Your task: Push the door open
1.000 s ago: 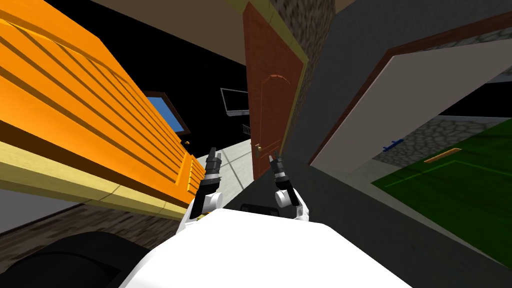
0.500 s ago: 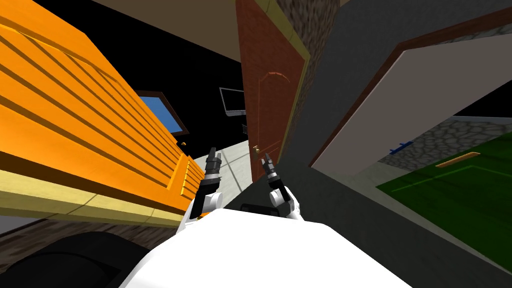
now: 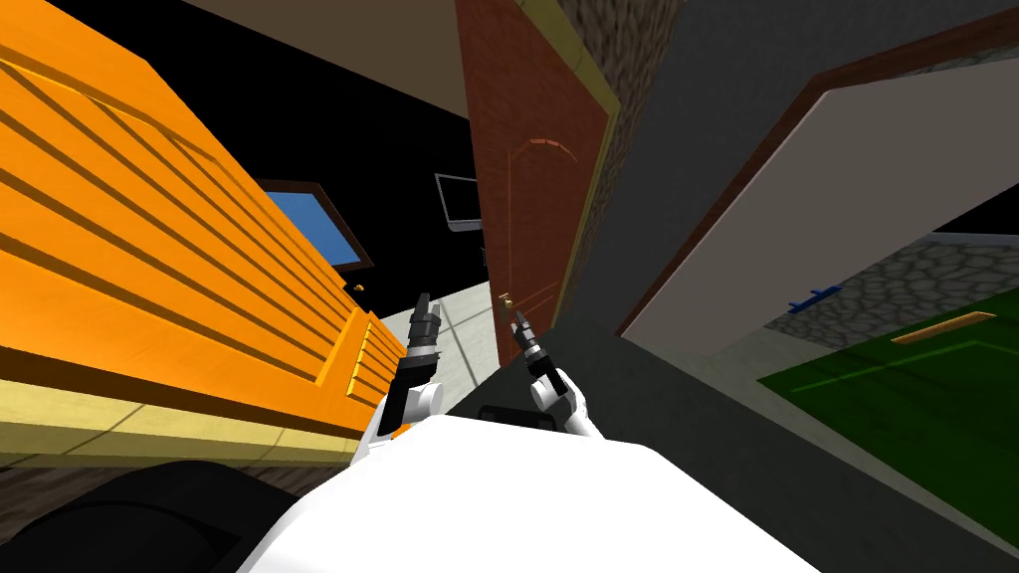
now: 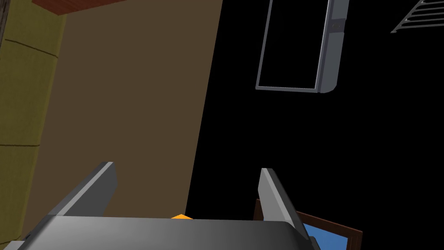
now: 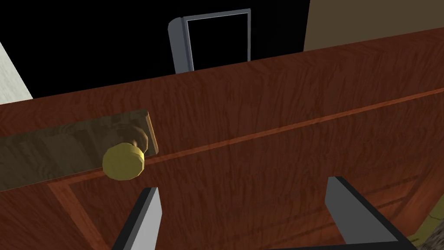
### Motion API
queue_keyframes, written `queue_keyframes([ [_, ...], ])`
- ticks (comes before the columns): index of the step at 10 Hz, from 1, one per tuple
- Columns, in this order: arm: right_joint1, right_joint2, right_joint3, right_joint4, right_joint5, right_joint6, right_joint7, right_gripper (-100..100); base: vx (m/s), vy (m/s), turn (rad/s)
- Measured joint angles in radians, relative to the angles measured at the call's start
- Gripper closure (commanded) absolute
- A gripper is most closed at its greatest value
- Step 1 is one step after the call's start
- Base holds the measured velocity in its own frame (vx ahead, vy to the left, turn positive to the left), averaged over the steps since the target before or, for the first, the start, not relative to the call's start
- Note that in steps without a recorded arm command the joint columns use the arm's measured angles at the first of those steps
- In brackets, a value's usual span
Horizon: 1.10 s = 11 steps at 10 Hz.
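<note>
A reddish-brown panelled door [image 3: 532,189] stands partly open ahead of me, hinged at a yellowish frame [image 3: 595,159]. Its brass knob [image 3: 506,298] sits near the free edge. My right gripper [image 3: 517,321] is up against the door face just below that knob. In the right wrist view the door [image 5: 277,130] is close, the round knob [image 5: 123,161] lies just beyond one finger, and the right gripper [image 5: 245,204] is open and holds nothing. My left gripper [image 3: 425,304] hangs open in the gap left of the door, its fingers [image 4: 97,186] apart.
An orange slatted door or panel [image 3: 159,249] runs close along my left. A dark grey wall [image 3: 677,199] lies to the right of the frame. Through the opening are pale floor [image 3: 463,333], a grey screen [image 3: 458,201] and a black area.
I have moved closer to the door, its free edge moving left in my view. My right gripper has reached forward and left, up to the door beside the knob. The left arm has kept still.
</note>
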<state>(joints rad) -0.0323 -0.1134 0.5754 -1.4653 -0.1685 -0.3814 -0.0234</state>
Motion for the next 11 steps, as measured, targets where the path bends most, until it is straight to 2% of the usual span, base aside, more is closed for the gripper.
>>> queue_keyframes([
  [1, -0.015, 0.006, 0.019, 0.033, -0.004, 0.003, 0.006, -100, 0.091, -0.08, 0.025],
  [2, -0.034, -0.003, 0.035, 0.058, -0.013, 0.007, 0.004, -100, 0.094, -0.077, 0.024],
  [4, -0.061, -0.005, 0.066, 0.1, -0.025, 0.023, 0.009, -100, 0.09, -0.094, 0.029],
  [6, -0.1, 0.002, 0.093, 0.164, -0.036, 0.028, 0.012, -100, 0.093, -0.104, 0.037],
  [8, -0.13, -0.006, 0.126, 0.205, -0.05, 0.046, 0.015, -100, 0.109, -0.126, 0.03],
  [11, -0.16, -0.012, 0.157, 0.256, -0.062, 0.051, 0.016, -100, 0.086, -0.112, 0.034],
])
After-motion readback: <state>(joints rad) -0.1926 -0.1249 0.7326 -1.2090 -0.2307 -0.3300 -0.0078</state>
